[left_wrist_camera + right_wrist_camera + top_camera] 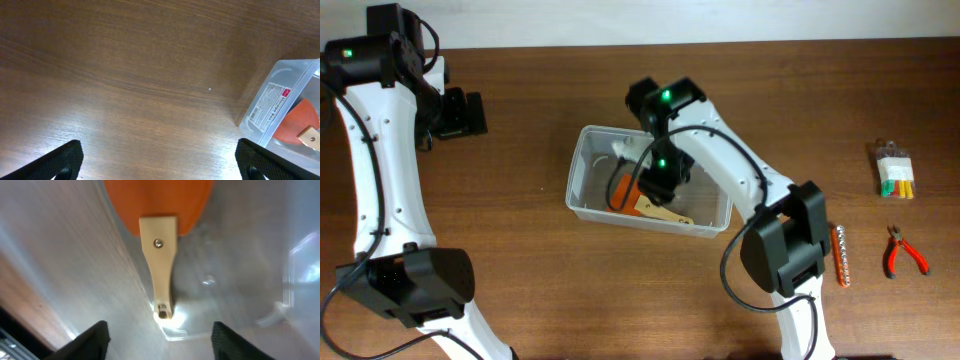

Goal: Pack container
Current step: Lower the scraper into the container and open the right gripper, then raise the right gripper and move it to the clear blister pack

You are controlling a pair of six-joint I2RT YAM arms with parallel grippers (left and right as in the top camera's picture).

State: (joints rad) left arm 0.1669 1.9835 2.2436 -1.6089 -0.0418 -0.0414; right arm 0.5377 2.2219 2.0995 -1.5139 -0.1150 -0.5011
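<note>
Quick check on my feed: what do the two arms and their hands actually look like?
The left arm and right arm have white tubular links joined by bulky black joint housings, with thin black cables looping alongside. Small green lights glow on the housings. The left hand and right hand have matte black fingers.

Table (520, 120), across the overhead frame: brown wood, visible grain, smooth, soft sheen.
Container (576, 180), frame centre: clear plastic, glossy, glare spots. White paper label (270, 106) on its wall.
Spatula (159, 230): handle (162, 280) pale wood, matt; rivet (158, 243) metal; blade (155, 200) orange, smooth.
Pliers (903, 252), right edge: red grips, plastic-looking.
</note>
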